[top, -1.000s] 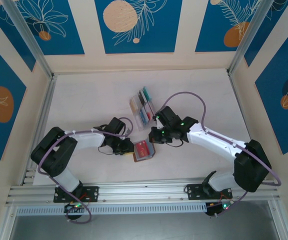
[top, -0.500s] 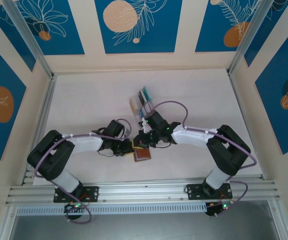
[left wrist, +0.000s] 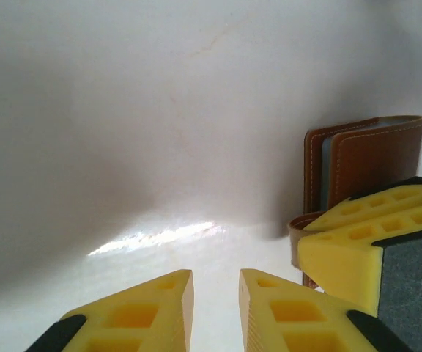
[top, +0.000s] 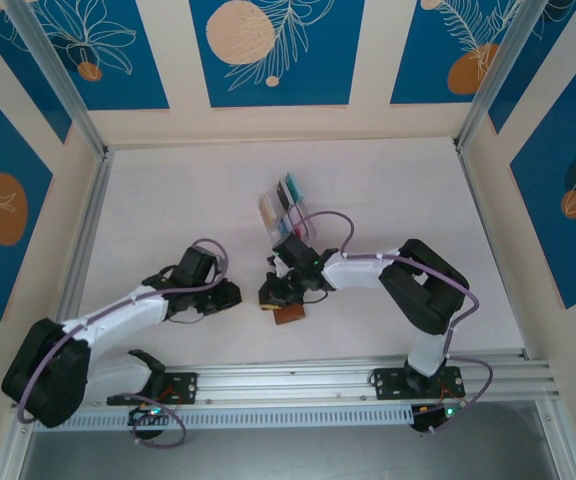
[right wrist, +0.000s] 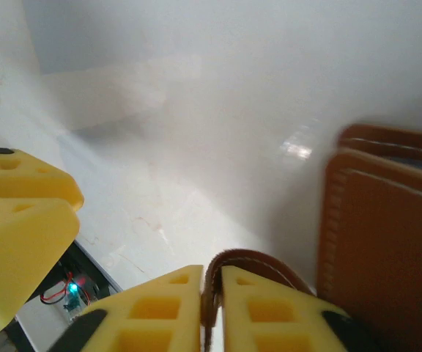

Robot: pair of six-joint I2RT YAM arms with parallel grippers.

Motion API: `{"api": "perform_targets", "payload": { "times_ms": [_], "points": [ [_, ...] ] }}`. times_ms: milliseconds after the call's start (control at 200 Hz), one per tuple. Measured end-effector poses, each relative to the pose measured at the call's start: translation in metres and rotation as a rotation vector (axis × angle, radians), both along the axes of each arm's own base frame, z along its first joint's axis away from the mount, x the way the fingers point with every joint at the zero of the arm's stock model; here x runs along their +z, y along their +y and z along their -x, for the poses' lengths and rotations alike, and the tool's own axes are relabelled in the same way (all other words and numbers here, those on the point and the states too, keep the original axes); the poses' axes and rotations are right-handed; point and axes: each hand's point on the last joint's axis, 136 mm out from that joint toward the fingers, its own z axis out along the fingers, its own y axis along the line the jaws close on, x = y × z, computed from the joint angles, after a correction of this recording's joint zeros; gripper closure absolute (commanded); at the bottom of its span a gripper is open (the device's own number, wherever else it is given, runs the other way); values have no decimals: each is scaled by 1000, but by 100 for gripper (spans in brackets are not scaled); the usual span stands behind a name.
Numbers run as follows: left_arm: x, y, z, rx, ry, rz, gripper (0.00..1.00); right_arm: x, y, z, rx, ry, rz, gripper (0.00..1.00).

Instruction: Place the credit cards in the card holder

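Card holder folded, long axis unclear, snap tab pinched by right fingers, left fingers slightly apart, empty

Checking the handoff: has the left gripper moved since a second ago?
Yes. The left gripper has pulled back leftward, away from the card holder and farther from the clear rack.

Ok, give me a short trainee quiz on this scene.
1. True or false: the left tool grips the brown leather folding card holder.
2. What does the right tool pinch? A) a red card B) the holder's leather tab C) nothing
3. In the top view, which lies farther from the arm bases: the holder or the clear slotted plastic rack?
Key: 1 false; 2 B; 3 the rack.
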Motion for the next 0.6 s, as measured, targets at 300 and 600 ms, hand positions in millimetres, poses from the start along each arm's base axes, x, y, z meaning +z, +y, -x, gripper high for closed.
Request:
{"api": "perform_targets", "payload": {
  "times_ms": [300,600],
  "points": [
    [18,14,5,-30,-5,-42,75,70,0,-8,92,-98,36,43],
    [56,1,-11,-96,-80,-12,75,121,-55,-9,58,-168,17,63]
  ]
}}
